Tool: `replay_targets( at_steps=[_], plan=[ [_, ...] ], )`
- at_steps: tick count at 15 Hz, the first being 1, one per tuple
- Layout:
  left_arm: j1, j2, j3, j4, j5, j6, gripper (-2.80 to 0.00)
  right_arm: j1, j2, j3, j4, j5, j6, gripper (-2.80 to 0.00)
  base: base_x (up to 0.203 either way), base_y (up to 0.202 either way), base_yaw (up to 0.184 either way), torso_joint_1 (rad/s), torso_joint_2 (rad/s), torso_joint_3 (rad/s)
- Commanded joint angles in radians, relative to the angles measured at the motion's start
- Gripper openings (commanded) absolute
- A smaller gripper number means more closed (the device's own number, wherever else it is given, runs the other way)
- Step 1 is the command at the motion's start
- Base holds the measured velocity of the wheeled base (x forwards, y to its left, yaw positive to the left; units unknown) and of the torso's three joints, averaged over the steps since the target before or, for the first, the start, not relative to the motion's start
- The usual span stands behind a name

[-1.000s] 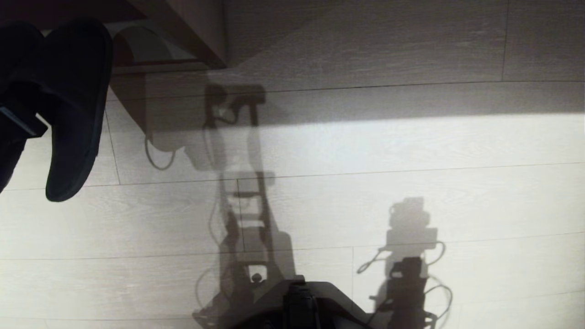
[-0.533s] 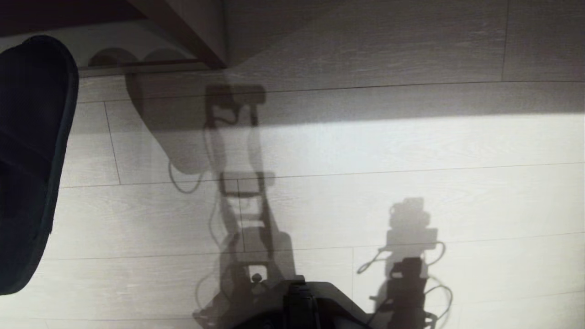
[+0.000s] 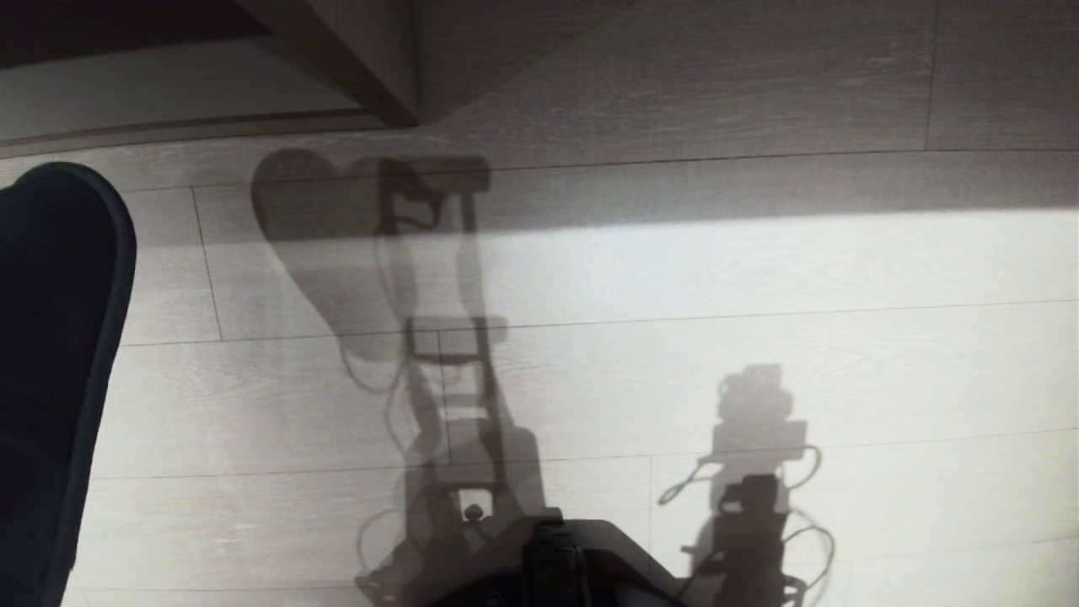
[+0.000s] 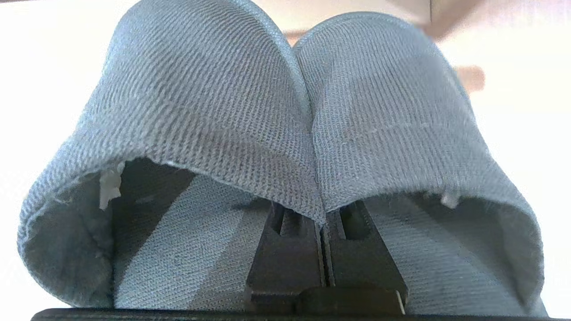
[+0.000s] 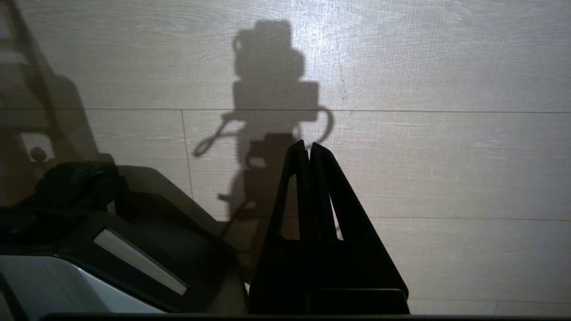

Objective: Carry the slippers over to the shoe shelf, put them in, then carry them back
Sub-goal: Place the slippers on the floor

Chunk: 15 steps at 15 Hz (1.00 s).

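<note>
Head view gives us only one dark slipper edge at the far left border: the slippers (image 3: 50,379) hang above the floor (image 3: 759,270), long axis running near to far, rounded toe toward the far side. Their double-lobed shadow (image 3: 320,244) falls on the planks to the right. At top left we see the shoe shelf (image 3: 169,101), its dark brown edging and pale inner board, only a narrow gap beyond the slippers' toes in this view. The left hand itself is out of this view.

Left wrist view supplies what the head view lacks: both slippers side by side, touching along their inner edges, toes pointing away from the camera. The left hand (image 4: 322,223) has its two black fingers (image 4: 290,254) pressed together on the joined inner rims of the pair, one finger inside each opening.

Right wrist view shows the right hand (image 5: 308,149) with fingers together, holding nothing, above the floor beside the robot base (image 5: 134,249).
</note>
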<state>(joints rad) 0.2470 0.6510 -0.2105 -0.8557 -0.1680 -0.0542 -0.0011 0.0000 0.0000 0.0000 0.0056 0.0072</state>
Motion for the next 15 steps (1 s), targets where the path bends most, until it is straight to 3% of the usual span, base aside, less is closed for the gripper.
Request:
replay_targets(
  at_steps=[1, 3, 7, 10, 15],
  plan=[
    [-0.047, -0.115, 0.064, 0.016, 0.012, 0.039, -2.8, 0.0, -0.002, 0.0, 0.0, 0.001, 0.0, -2.8, 0.0, 0.0, 0.0, 0.0, 0.0, 0.0],
    [-0.108, -0.18, 0.132, 0.03, 0.079, 0.078, -2.8, 0.0, -0.002, 0.0, 0.0, 0.001, 0.0, -2.8, 0.0, 0.0, 0.0, 0.0, 0.0, 0.0],
    [-0.153, -0.27, 0.176, 0.076, 0.099, 0.105, -2.8, 0.0, -0.002, 0.0, 0.0, 0.001, 0.0, -2.8, 0.0, 0.0, 0.0, 0.0, 0.0, 0.0],
    [-0.251, -0.418, 0.205, 0.275, 0.166, 0.122, -2.8, 0.0, -0.002, 0.0, 0.0, 0.001, 0.0, -2.8, 0.0, 0.0, 0.0, 0.0, 0.0, 0.0],
    [-0.253, -0.534, 0.209, 0.502, 0.186, 0.125, -2.8, 0.0, -0.002, 0.0, 0.0, 0.001, 0.0, -2.8, 0.0, 0.0, 0.0, 0.0, 0.0, 0.0]
  ],
)
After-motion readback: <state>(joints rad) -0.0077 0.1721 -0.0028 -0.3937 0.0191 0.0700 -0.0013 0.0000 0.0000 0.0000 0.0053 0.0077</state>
